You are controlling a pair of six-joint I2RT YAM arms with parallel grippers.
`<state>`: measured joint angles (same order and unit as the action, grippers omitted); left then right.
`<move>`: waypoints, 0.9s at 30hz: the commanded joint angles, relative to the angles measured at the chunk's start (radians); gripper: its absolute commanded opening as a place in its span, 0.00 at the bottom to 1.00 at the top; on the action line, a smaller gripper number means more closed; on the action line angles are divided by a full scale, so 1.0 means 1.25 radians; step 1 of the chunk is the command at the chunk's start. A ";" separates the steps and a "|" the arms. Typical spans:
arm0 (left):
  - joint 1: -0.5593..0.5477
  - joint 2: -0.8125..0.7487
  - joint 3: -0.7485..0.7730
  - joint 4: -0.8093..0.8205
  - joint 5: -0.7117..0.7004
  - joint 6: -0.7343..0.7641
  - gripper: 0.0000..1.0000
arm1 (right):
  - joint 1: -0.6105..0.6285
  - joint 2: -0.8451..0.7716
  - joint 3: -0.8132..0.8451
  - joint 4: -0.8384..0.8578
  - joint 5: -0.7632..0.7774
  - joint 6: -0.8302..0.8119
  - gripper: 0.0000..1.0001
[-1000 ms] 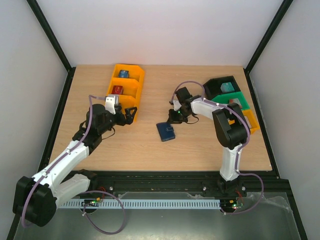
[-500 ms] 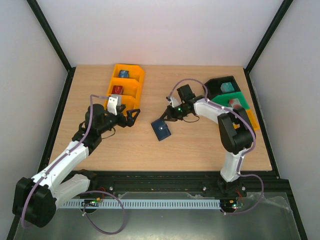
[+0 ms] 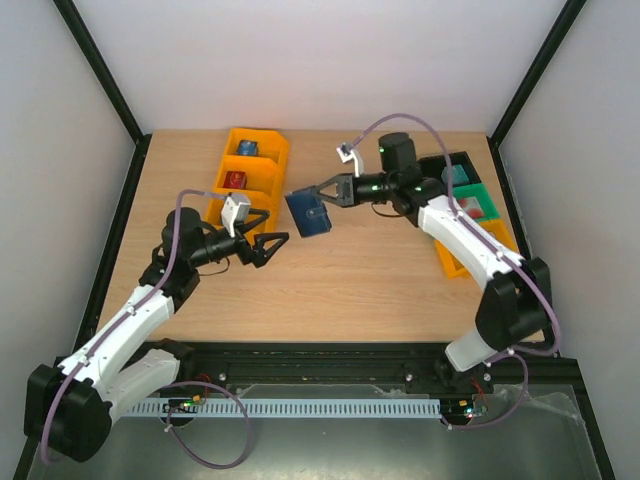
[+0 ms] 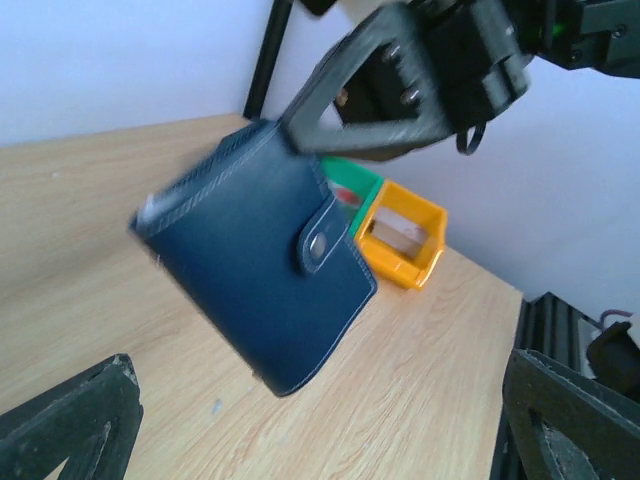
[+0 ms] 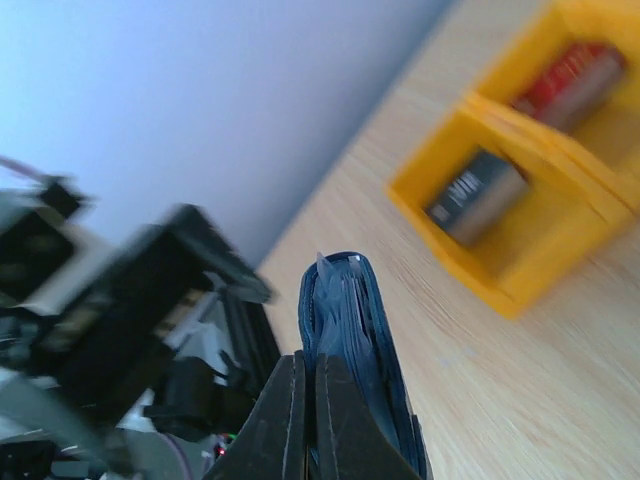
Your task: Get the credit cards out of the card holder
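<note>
From above, we see the right jaws clamped on the small dark navy folding card holder (image 3: 308, 213), held clear of the wooden tabletop (image 3: 350, 290) near the yellow three-compartment plastic bin (image 3: 283, 162). The left jaws stand wide apart close by. The left wrist view shows the holder's tab snapped shut. The right wrist view shows the holder edge-on, pinched between the jaws.

Yellow three-compartment bin (image 3: 281, 160) far left — green bin (image 3: 484, 196), orange bin (image 3: 452, 262) right.
</note>
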<state>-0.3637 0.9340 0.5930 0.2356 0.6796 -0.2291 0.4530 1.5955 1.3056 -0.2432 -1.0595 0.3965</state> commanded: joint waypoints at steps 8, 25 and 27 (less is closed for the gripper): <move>0.004 -0.006 0.049 0.240 0.140 -0.175 0.99 | 0.028 -0.162 -0.014 0.429 -0.123 0.233 0.02; -0.038 -0.006 0.058 0.267 0.040 -0.212 0.02 | 0.069 -0.161 0.014 0.343 -0.048 0.156 0.04; -0.038 -0.015 0.060 0.202 -0.066 -0.213 0.02 | 0.068 -0.157 0.056 0.173 0.150 0.056 0.26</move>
<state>-0.4118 0.9440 0.6403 0.5476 0.7776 -0.4866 0.5373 1.3975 1.3003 0.2481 -1.1637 0.6632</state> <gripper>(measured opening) 0.079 0.095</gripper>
